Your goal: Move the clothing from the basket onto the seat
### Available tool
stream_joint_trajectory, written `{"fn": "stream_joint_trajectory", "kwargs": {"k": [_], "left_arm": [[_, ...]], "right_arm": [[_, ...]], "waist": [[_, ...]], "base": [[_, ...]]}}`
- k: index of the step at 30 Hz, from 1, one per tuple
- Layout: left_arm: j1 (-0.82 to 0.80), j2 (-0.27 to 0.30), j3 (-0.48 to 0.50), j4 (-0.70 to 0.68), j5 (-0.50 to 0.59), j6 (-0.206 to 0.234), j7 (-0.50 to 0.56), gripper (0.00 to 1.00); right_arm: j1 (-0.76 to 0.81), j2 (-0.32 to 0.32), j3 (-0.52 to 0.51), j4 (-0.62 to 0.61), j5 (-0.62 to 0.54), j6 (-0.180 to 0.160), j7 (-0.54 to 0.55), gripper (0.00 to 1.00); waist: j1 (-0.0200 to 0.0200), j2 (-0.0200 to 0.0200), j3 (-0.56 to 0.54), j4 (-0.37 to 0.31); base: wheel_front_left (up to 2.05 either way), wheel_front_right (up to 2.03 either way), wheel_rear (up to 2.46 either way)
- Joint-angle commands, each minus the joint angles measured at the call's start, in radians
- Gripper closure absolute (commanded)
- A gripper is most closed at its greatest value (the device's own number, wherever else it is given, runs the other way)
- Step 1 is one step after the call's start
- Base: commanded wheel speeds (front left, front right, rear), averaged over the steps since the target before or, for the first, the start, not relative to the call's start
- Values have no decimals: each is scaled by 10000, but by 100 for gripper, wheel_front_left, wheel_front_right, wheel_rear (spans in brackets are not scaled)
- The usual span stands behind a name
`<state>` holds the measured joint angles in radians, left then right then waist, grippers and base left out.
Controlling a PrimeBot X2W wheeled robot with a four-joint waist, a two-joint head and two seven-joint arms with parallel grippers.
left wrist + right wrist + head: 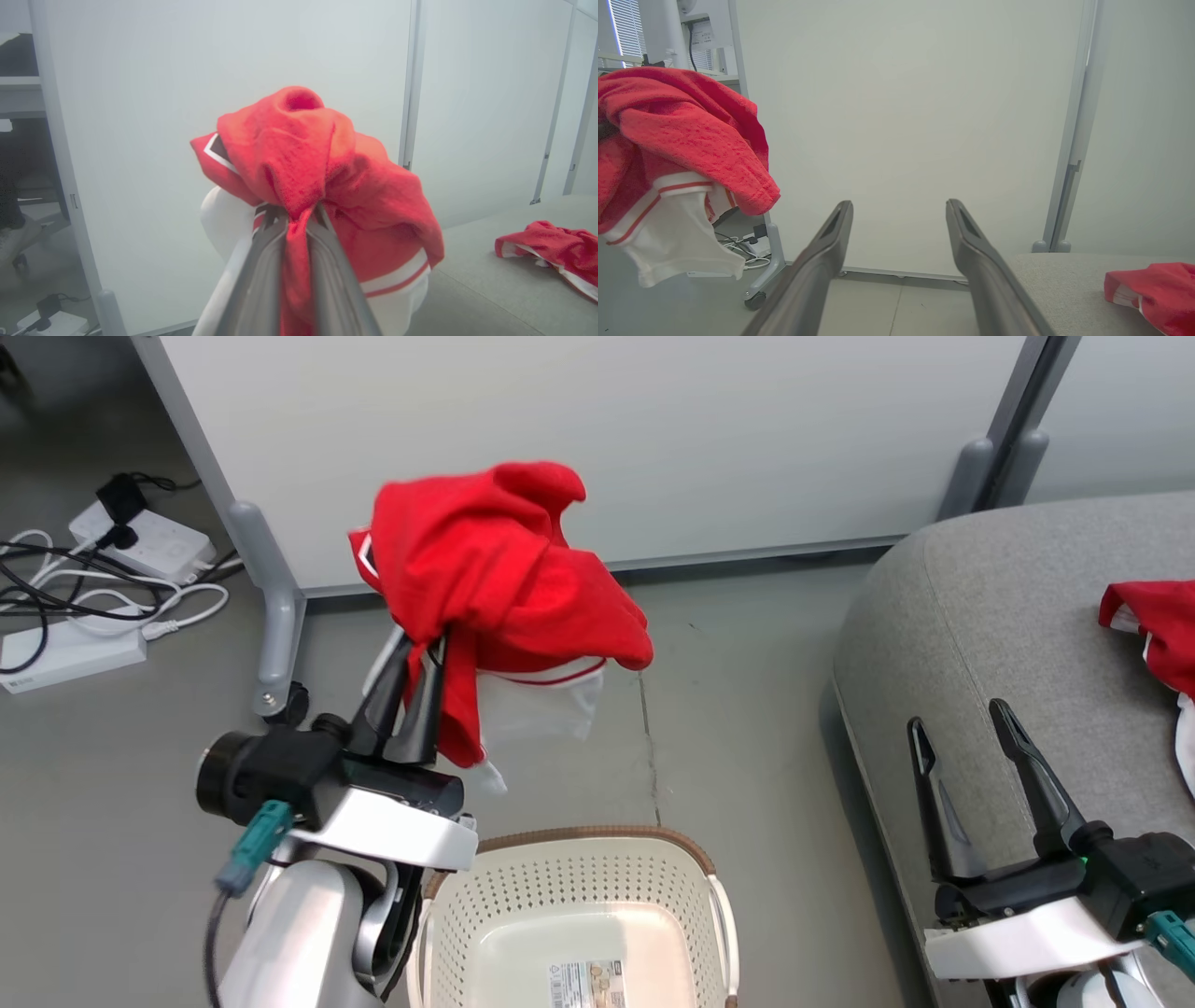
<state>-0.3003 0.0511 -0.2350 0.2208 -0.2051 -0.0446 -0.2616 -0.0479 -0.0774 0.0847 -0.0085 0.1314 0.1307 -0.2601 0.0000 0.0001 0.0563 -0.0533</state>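
Observation:
My left gripper (425, 644) is shut on a red garment with white panels (504, 588), held up in the air above the floor, past the far rim of the basket (485, 915). In the left wrist view the cloth (317, 186) bunches over my gripper (301, 214), hiding the tips. The cream basket shows only a label sticker inside. A second red and white garment (1158, 625) lies on the grey seat (990, 616) at the right. My right gripper (962, 714) hovers open over the seat's near left edge, nothing between its fingers (966, 224).
A pale grey wheeled partition panel (597, 439) stands behind, with a foot and caster (275, 653) left of the held garment. Power strips and cables (93, 588) lie on the floor at the far left. Grey floor separates basket and seat.

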Motion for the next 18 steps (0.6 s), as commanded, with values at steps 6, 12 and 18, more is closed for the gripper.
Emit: {"fn": "stream_joint_trajectory", "kwargs": {"k": [6, 12, 18], "left_arm": [[448, 7, 370, -2323, -484, 302, -34, 100], [464, 2, 22, -3694, -571, 317, -33, 100], [326, 4, -1616, -3954, -741, 230, -33, 100]], "right_arm": [[326, -55, -32, -65, 33, 2, -58, 0], [576, -105, -59, -116, 11, 2, -58, 0], [625, -120, -2, -59, 9, 2, -58, 0]], "waist": [[0, -1, -381, 161], [0, -1, -450, 151], [0, -1, -502, 74]], "base": [[0, 0, 0], [0, 0, 0], [0, 0, 0]]}}
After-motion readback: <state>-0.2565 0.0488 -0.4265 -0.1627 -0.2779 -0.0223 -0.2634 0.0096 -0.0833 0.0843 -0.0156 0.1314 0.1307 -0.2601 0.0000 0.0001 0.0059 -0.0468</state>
